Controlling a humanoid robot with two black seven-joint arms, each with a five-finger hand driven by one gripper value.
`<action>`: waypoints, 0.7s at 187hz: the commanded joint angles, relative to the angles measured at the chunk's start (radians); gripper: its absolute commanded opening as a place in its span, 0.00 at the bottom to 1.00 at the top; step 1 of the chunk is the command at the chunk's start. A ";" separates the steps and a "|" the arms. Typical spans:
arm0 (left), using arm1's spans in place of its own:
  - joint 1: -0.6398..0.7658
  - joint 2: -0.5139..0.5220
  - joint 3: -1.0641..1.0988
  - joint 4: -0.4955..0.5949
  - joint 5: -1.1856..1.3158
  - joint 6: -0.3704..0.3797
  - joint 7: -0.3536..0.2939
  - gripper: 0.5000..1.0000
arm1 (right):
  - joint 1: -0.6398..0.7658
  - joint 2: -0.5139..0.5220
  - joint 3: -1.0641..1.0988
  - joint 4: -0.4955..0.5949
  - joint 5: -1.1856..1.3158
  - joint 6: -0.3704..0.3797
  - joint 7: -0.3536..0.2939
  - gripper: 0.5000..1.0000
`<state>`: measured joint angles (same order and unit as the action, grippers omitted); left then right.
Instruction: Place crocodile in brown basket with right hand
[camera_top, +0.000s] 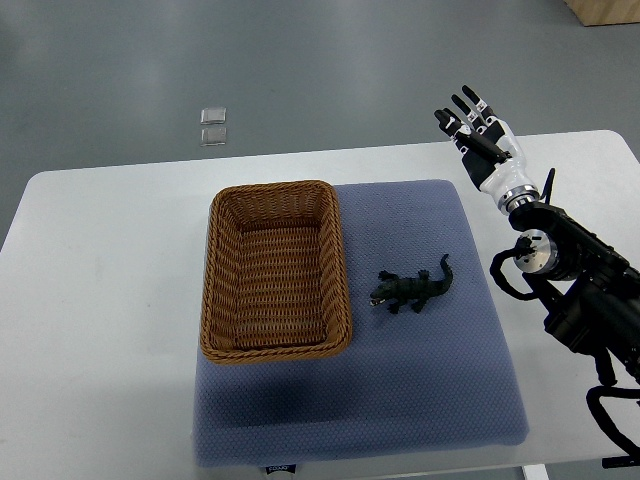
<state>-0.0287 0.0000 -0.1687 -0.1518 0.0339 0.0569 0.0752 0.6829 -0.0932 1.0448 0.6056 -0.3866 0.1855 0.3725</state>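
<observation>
1. Since the right hand (487, 150) hovers with its fingers (470, 102) stretched out straight and holding nothing, the step in hand looks like the reach. The crocodile (412, 288) lies well apart from the fingers, nearer the robot and to their left, flat on the blue mat (430, 380).
2. The fingers point away from the toy, so the wrist likely needs to turn them downward before the hand descends.
3. The toy lies slantwise: its tail is the end closer to the fingers, its head the farther end, facing the brown basket (272, 190). The thick middle of the body seems the safest place to grasp, with the fingers closing across its width; the thin tail would probably slip or swing.
4. The legs stick out sideways, so a descent from straight above, fingers kept wide until they straddle the body, should avoid nudging it along the mat.
5. The basket stands beyond the crocodile from the fingers, just beside its head but apart from it. Its rim rises above the mat, so the lift should clear that rim before the carry.
6. The mat covers part of the white surface (100, 300). It looks soft, so pressing down a little may help the fingers get under the body.
</observation>
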 joint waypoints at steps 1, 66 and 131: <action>0.000 0.000 0.000 0.000 0.000 0.000 0.000 1.00 | 0.003 -0.022 -0.005 0.010 0.000 -0.006 -0.004 0.85; 0.000 0.000 0.000 0.000 0.000 0.000 0.000 1.00 | 0.103 -0.175 -0.184 0.080 -0.075 -0.049 -0.009 0.85; 0.000 0.000 0.000 0.000 0.000 0.000 0.000 1.00 | 0.294 -0.474 -0.697 0.330 -0.365 -0.049 -0.009 0.85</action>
<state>-0.0291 0.0000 -0.1687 -0.1518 0.0337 0.0566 0.0752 0.9113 -0.4912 0.4846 0.8639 -0.6610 0.1358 0.3634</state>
